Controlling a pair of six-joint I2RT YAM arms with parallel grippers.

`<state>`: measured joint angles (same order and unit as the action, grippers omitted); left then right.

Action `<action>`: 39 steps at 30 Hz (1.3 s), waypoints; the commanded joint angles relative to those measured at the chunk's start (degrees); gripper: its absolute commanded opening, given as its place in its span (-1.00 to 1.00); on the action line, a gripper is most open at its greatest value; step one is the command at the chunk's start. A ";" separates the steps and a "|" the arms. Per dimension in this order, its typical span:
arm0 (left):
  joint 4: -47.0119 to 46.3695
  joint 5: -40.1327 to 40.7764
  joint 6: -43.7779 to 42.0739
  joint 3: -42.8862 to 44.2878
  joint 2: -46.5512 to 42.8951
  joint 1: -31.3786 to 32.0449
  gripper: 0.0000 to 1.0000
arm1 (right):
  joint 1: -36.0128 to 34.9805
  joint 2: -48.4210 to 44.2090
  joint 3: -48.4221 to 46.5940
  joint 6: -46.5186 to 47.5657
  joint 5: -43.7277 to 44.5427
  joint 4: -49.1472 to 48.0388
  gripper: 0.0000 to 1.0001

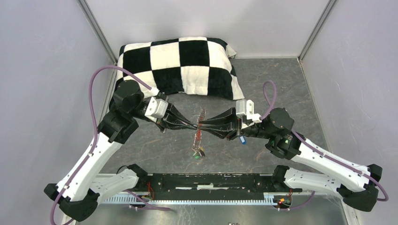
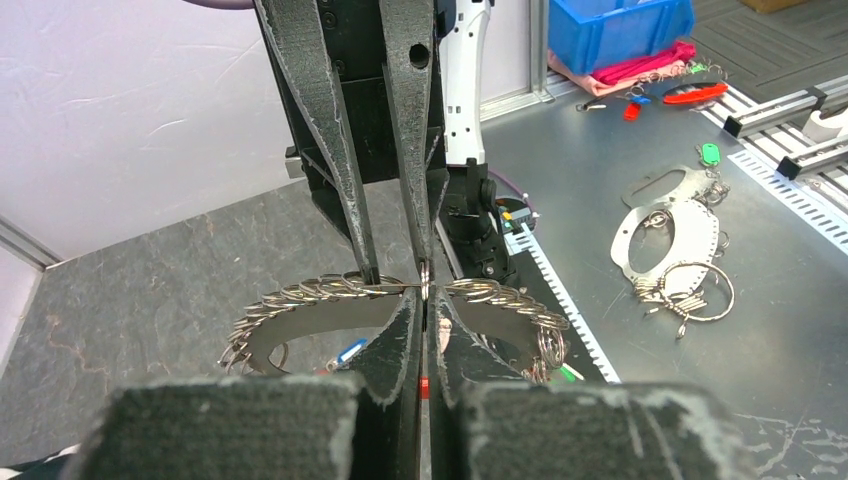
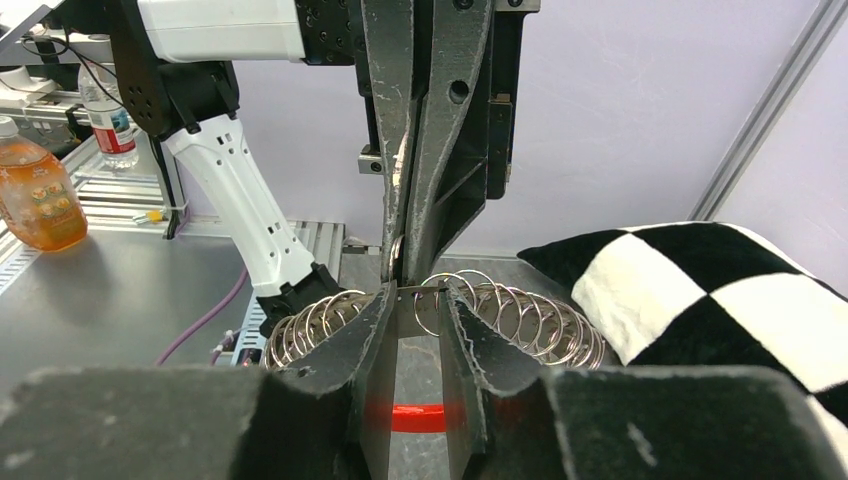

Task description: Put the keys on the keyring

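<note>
**Both hands at the keyring, mid-table**

- Keyring (image 1: 201, 117) is held up over the middle of the table (image 1: 272, 89). It stands edge-on to the top camera, running from the far side toward the near edge.
- The wrist views show it as a wide silvery loop strung with many small wire rings.
- Left hand (image 2: 425, 305) comes in from the left edge. Its fingers are closed tight, pinching the top of the loop.
- Right hand (image 3: 417, 300) comes in from the right edge and meets the left hand tip to tip.
- The right fingers (image 3: 385, 305) stand apart, with a clear gap between them. One meets the left hand's pinch, the other sits to its far side, with the loop's wire crossing the gap. Cannot tell whether they press on the loop.
- Keys (image 1: 198, 151) bunch at the loop's near end. Green tag (image 1: 196, 157) is lowest. Cannot tell whether they hang or touch the table.
- Red tag (image 3: 415, 415) shows below the right fingers. Blue tag (image 2: 350, 350) shows under the loop.
- Checkered pillow (image 1: 180, 65) lies at the far edge toward the left corner, well apart from the loop.
</note>
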<state>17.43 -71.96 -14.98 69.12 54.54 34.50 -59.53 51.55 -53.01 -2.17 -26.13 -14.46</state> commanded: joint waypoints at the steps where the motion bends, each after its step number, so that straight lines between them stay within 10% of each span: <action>1: -2.52 2.58 -0.56 -0.26 -0.78 0.22 -0.95 | -0.01 0.89 -0.47 -0.85 -1.71 -2.73 -0.47; 14: -2.59 7.19 -1.98 -2.15 -1.77 0.22 -0.96 | -0.15 3.88 -1.48 -2.17 -1.55 -4.06 -0.63; 27: 1.01 3.47 -30.13 3.76 -2.09 0.26 -0.96 | -0.24 -1.40 -4.99 2.22 8.33 5.68 -0.33; 39: 3.73 1.73 -34.92 3.69 -2.77 0.30 -0.96 | -0.19 2.16 -13.26 0.86 4.55 11.83 -0.34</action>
<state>20.78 -68.01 -45.50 70.94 52.80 34.52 -59.53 53.63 -62.72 -1.67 -20.95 -4.99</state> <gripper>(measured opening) 0.043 0.339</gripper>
